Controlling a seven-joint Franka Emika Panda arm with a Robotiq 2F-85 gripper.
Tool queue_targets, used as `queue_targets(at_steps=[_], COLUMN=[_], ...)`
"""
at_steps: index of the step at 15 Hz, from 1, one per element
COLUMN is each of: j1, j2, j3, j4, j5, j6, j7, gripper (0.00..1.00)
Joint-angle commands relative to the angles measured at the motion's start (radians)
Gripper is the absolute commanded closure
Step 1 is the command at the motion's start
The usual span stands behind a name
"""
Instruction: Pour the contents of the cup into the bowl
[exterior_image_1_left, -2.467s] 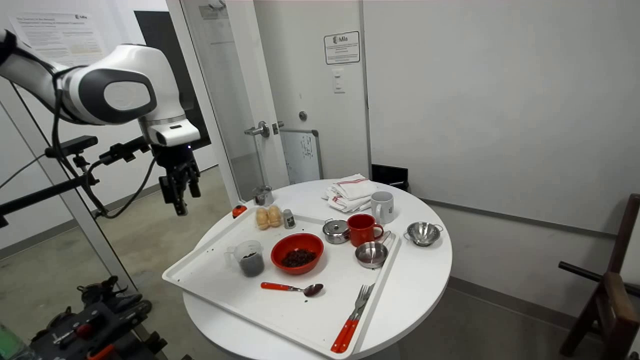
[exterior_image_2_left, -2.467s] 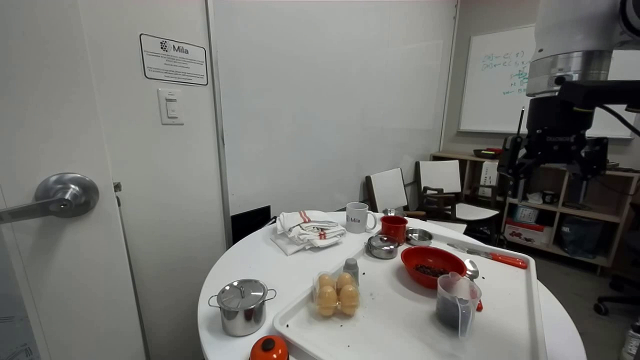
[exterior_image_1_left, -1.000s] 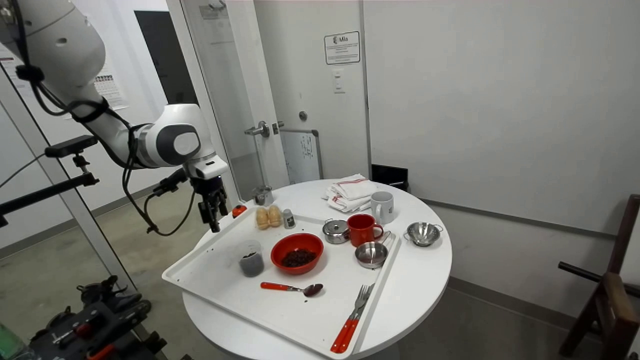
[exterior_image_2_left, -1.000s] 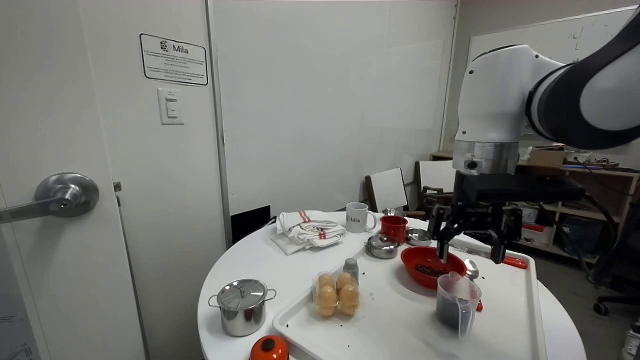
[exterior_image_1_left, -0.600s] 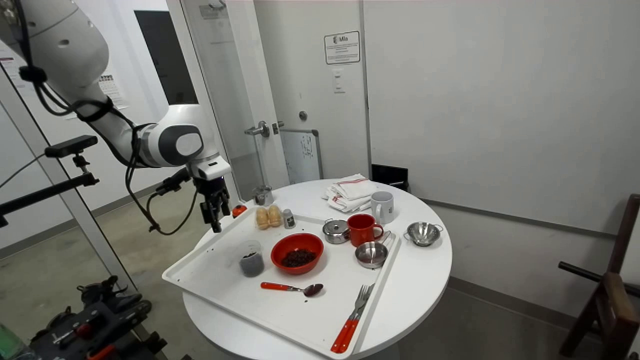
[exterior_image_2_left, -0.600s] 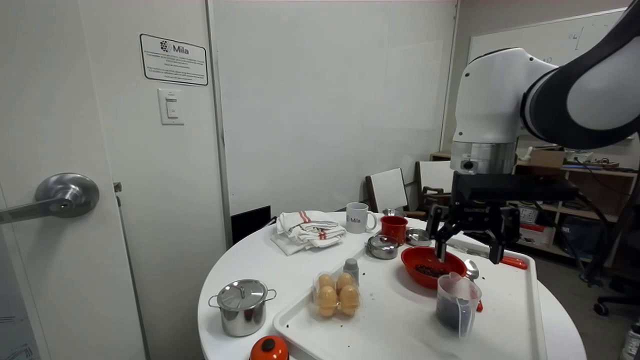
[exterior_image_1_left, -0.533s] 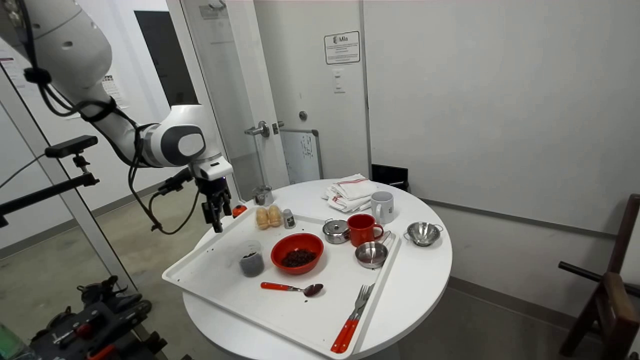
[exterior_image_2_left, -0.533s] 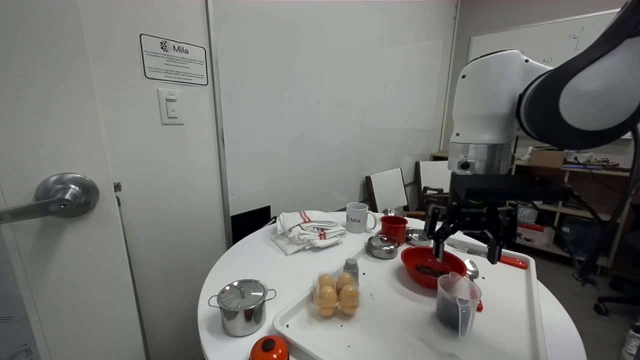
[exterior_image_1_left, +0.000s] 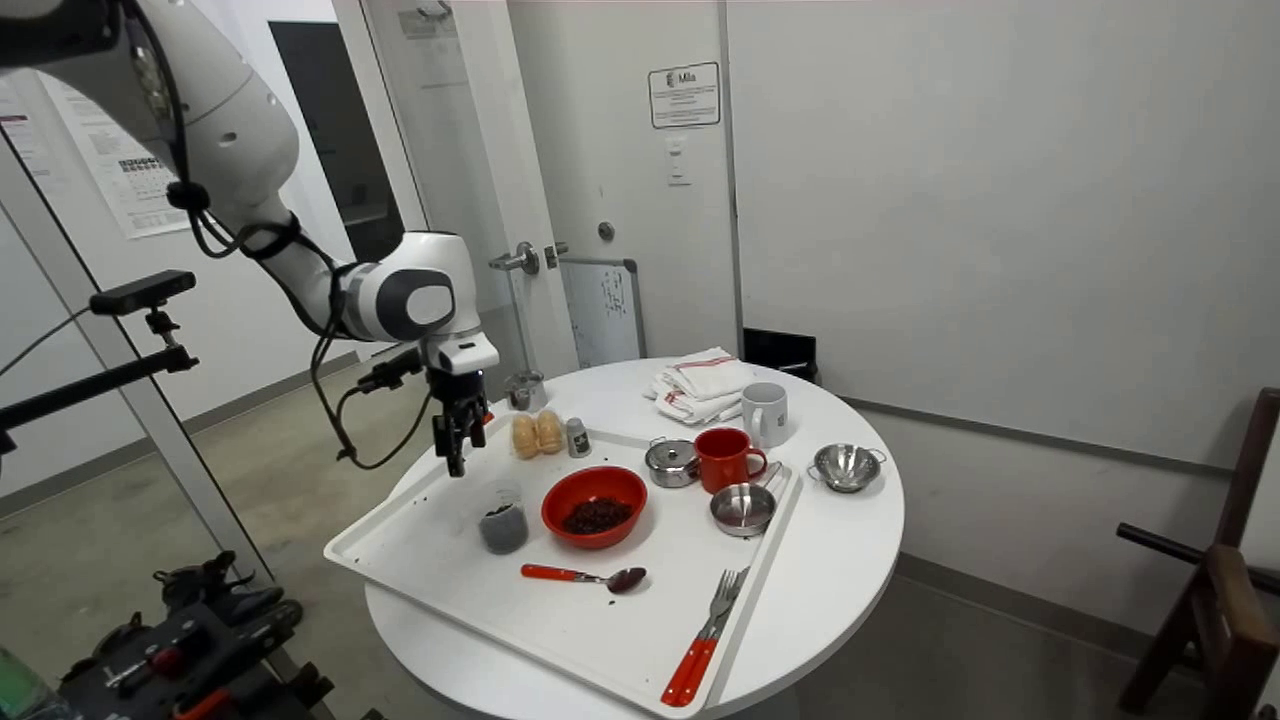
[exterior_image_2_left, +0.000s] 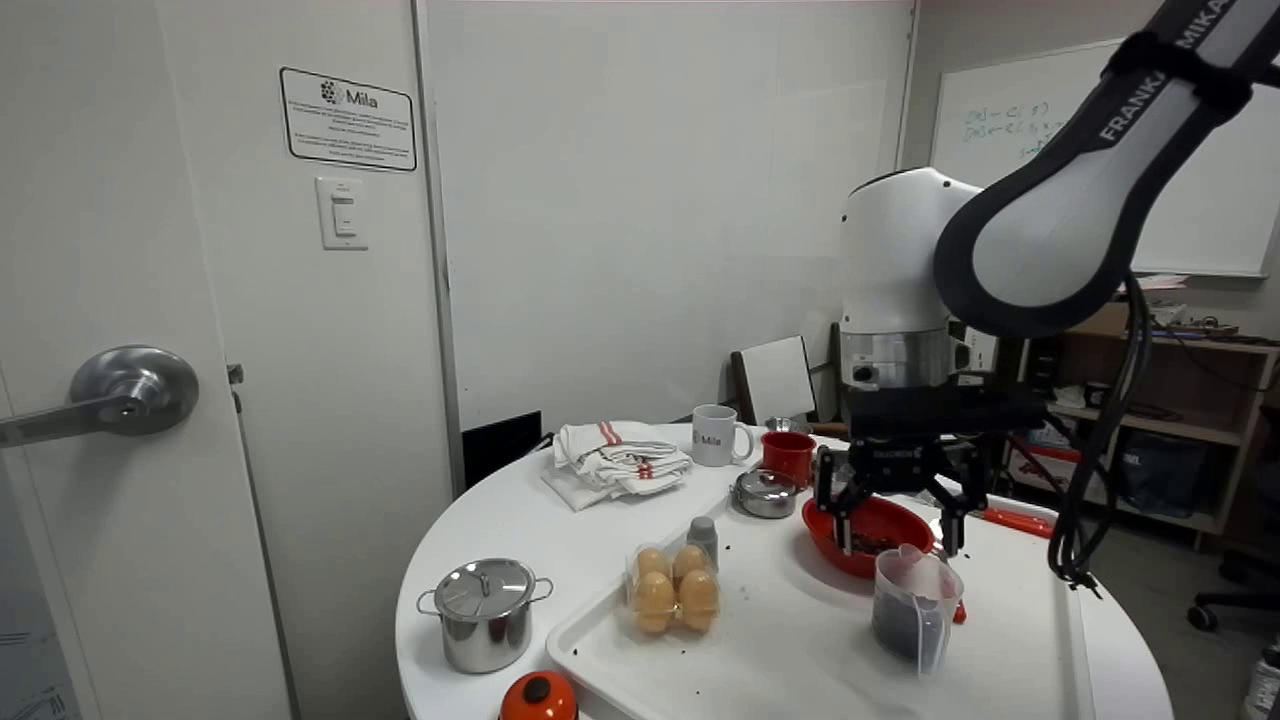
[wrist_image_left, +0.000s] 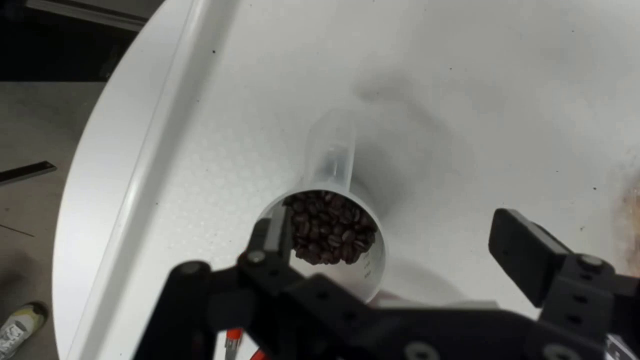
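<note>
The cup (exterior_image_1_left: 503, 530) is a small translucent measuring cup, grey-looking from outside. It stands upright on the white tray (exterior_image_1_left: 430, 560), and also shows in an exterior view (exterior_image_2_left: 912, 620). In the wrist view the cup (wrist_image_left: 362, 270) holds dark coffee beans (wrist_image_left: 332, 232) and its handle points up the picture. The red bowl (exterior_image_1_left: 595, 540), with dark beans inside, stands close beside it. My gripper (exterior_image_1_left: 467, 458) is open and empty, above the cup and apart from it. In the wrist view the gripper (wrist_image_left: 392, 217) has its left finger overlapping the cup's rim, its right finger over bare tray.
An egg carton (exterior_image_2_left: 675, 590) and grey shaker (exterior_image_1_left: 578, 438) stand on the tray. A red-handled spoon (exterior_image_1_left: 560, 573) lies in front of the bowl. A red mug (exterior_image_1_left: 722, 460), lidded pot (exterior_image_1_left: 672, 463), steel pan (exterior_image_1_left: 743, 510) and fork with knife (exterior_image_1_left: 700, 650) are farther along.
The arm has swung in over the tray and come lower. My gripper has moved closer to the cup and stays open. The cup, bowl and other objects have not moved.
</note>
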Motion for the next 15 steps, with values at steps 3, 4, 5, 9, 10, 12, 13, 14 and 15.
queue_targets(at_steps=[3,4,5,9,10,12,13,14,15], j1=[0.002,0.005,0.009,0.009,0.004,0.005,0.004,0.004,0.003], j2=[0.085,0.093,0.098,0.124,0.132,0.142,0.147,0.152,0.156], j3=[0.002,-0.001,-0.004,0.001,0.006,0.009,0.010,0.011,0.012], j4=[0.038,0.030,0.017,-0.021,-0.024,-0.031,-0.032,-0.033,-0.031], j5=[0.075,0.080,0.081,0.106,0.118,0.133,0.141,0.147,0.154], j6=[-0.067,-0.069,-0.067,-0.011,0.008,0.040,0.051,0.058,0.063], j7=[-0.063,-0.066,-0.067,-0.074,-0.083,-0.095,-0.103,-0.109,-0.119], gripper=[0.00,0.00,0.00,0.00,0.25,0.33,0.42,0.49,0.56])
